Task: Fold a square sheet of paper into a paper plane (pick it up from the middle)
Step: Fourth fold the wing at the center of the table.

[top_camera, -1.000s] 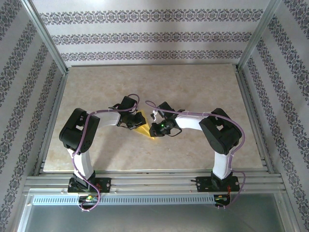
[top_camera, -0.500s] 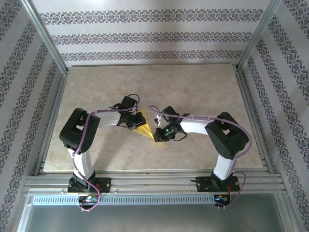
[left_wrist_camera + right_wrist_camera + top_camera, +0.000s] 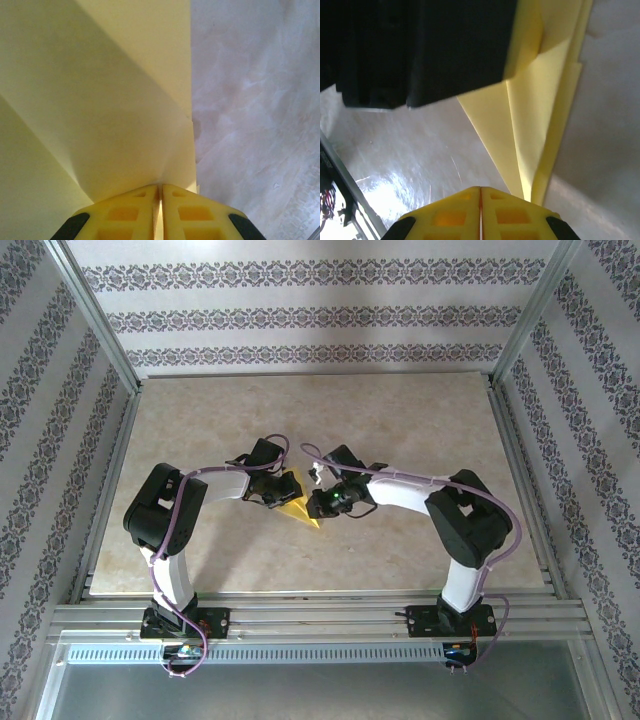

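Top view, paper: the yellow paper [image 3: 298,508] lies on the counter [image 3: 400,420] just left of the frame's middle. It is folded to a narrow wedge with its point toward the lower right.
Top view, long axis: it runs from upper left to lower right and passes between the two arms.
Top view, arms: the left pincer [image 3: 277,493] sits on the wide upper-left end. The right pincer [image 3: 320,506] sits just beside the pointed end, so both are about equally near.

Left wrist, pincer: the left pincer [image 3: 160,200] has its jaws pressed together at the bottom middle. A sliver of paper shows in the seam, and it is pressing down on the paper, inside its edge.
Left wrist, paper: the paper [image 3: 100,100] spreads up and to the left from the fingertips, in layers with slanting creases. Its straight edge runs up the frame, with bare counter [image 3: 250,100] on the right.

Right wrist, pincer: the right pincer [image 3: 480,202] is closed, with nothing visible in its seam.
Right wrist, paper: the paper [image 3: 540,100] lies ahead and to the right. Its narrow end comes down beside the right finger; whether the two touch I cannot tell.
Right wrist, other: the left arm's black housing [image 3: 420,50] is at the upper left.

Judgement: the right pincer would probably have to open and shift rightward to take the tip.
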Controlling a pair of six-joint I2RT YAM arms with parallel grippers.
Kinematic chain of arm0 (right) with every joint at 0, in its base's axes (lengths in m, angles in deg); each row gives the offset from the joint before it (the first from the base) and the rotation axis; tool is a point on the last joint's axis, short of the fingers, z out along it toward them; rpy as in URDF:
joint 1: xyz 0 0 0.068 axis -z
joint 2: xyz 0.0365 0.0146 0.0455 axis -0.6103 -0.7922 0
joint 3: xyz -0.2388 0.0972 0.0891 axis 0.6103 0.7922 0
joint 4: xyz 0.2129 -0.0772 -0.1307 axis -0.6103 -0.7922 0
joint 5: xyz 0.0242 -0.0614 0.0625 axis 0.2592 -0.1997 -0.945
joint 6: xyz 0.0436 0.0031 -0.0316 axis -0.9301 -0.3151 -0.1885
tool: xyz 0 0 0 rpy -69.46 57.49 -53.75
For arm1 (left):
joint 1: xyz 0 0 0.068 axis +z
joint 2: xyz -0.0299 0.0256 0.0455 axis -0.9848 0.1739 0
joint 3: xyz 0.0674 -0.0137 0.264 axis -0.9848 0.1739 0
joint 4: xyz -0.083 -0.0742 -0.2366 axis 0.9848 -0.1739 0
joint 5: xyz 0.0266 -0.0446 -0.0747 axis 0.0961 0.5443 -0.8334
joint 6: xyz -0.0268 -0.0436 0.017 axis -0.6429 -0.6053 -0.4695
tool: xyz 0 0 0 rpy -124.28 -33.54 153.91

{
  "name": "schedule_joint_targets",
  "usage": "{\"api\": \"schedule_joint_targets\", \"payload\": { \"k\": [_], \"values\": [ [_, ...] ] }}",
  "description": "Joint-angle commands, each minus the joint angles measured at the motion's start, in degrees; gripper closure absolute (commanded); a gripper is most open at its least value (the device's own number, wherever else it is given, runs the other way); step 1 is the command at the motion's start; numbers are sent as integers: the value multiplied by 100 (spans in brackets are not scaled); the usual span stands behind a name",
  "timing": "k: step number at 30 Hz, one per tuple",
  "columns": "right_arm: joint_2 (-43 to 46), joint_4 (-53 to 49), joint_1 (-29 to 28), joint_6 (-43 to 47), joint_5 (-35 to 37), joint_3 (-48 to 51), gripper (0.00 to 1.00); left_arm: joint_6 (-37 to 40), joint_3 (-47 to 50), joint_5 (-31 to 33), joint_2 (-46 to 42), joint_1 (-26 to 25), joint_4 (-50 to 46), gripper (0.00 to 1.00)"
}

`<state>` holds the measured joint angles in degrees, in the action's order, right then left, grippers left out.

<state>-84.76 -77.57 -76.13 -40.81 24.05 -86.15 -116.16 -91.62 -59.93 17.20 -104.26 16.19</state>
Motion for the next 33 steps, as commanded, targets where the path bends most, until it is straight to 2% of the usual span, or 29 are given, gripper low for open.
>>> {"api": "schedule_joint_targets", "payload": {
  "k": [1,19,33],
  "values": [
    [-222,-72,-68,-147,179,-245,90,4,72,440,350,46,-541,86],
    [-678,-473,-104,-312,573,-489,90,17,85,438,369,44,-567,86],
    [-836,-437,40,-374,372,-210,91,202,-59,287,112,49,-523,84]
  ]
}}
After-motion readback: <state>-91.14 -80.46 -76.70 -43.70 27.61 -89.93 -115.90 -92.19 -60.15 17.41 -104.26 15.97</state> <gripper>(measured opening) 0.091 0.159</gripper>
